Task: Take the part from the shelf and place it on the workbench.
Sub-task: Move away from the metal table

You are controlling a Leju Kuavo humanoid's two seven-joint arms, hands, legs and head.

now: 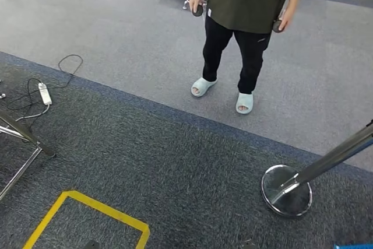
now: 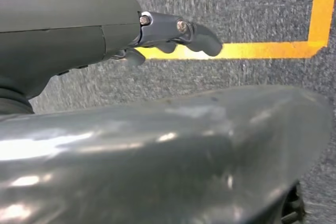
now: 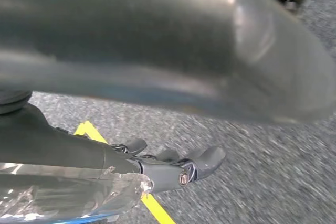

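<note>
Two hands hung low over dark grey carpet (image 1: 176, 161). The left hand (image 2: 174, 32) held nothing: its thumb pointed straight out, the darker fingers lay loosely beside it, and the space between them was bare. Behind it a line of yellow tape (image 2: 257, 50) ran across the carpet and turned a corner.

The right hand (image 3: 174, 166) held nothing either. Its own shell close to the wrist was covered in clear, crinkled plastic that caught bright glints, with a thin blue line along one edge. The thumb reached forward past the plastic, and the tips of the darker fingers showed just beyond it.

From the head view, a person (image 1: 246, 4) in a dark green top, black trousers and pale slippers (image 1: 203, 86) stood on the lighter carpet, with a small dark object in each hand. A round chrome stanchion base (image 1: 285, 190) sat to the right with its post leaning away. A white power strip (image 1: 45, 93) with black cables lay to the left.
</note>
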